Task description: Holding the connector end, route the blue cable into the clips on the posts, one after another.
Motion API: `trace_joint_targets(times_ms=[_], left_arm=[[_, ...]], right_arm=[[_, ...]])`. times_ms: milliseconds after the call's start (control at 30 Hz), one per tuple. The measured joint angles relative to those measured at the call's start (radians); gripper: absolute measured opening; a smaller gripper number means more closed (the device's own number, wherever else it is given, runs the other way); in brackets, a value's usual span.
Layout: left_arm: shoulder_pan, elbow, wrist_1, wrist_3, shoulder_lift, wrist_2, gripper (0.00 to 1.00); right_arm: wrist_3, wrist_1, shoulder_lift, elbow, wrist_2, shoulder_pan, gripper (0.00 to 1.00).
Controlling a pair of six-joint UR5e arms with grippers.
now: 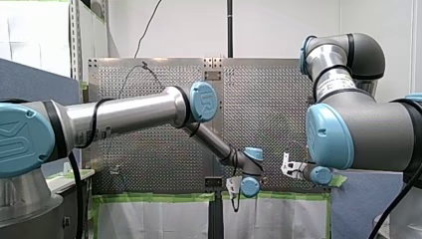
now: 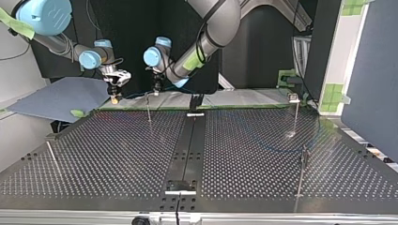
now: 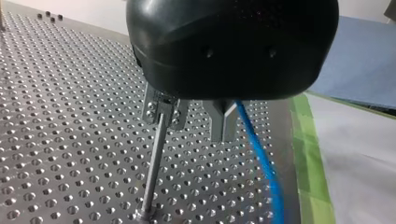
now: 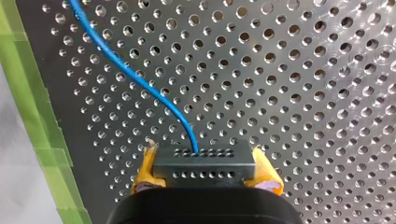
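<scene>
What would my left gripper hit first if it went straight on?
My left gripper would probably meet the perforated table, between the post and the blue cable. The post stands close by one finger, so it might graze; depth is unclear.

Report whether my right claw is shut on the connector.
Shut: the right claw has its yellow pads pressed against both sides of the black connector.

Dark perforated table [image 2: 103,154] with thin upright posts [image 2: 301,171], a blue cable [image 4: 135,77] across it, green tape [image 4: 30,93] along its edge.
</scene>
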Motion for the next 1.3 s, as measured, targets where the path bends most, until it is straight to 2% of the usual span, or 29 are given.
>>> trace_joint_targets(times_ms=[233,433,833,1100,1300], left_arm=[[0.011,0.043,0.0,-0.012,-0.002,0.017,0.0],[0.024,0.046,0.011,-0.023,0.007,0.033,0.0],[0.067,0.046,0.012,-0.026,0.01,0.065,0.0],[0.095,0.052,0.018,-0.029,0.01,0.073,0.0],[0.137,0.074,0.019,-0.039,0.01,0.082,0.0]], right_arm=[[0.0,-0.001,0.002,-0.003,-0.001,0.0,0.0],[0.0,0.0,0.005,-0.005,-0.001,0.0,0.0],[0.004,0.006,0.025,-0.043,-0.002,-0.003,0.0],[0.001,0.039,0.053,-0.094,-0.021,-0.007,0.0],[0.001,0.065,0.06,-0.146,-0.029,-0.008,0.0]])
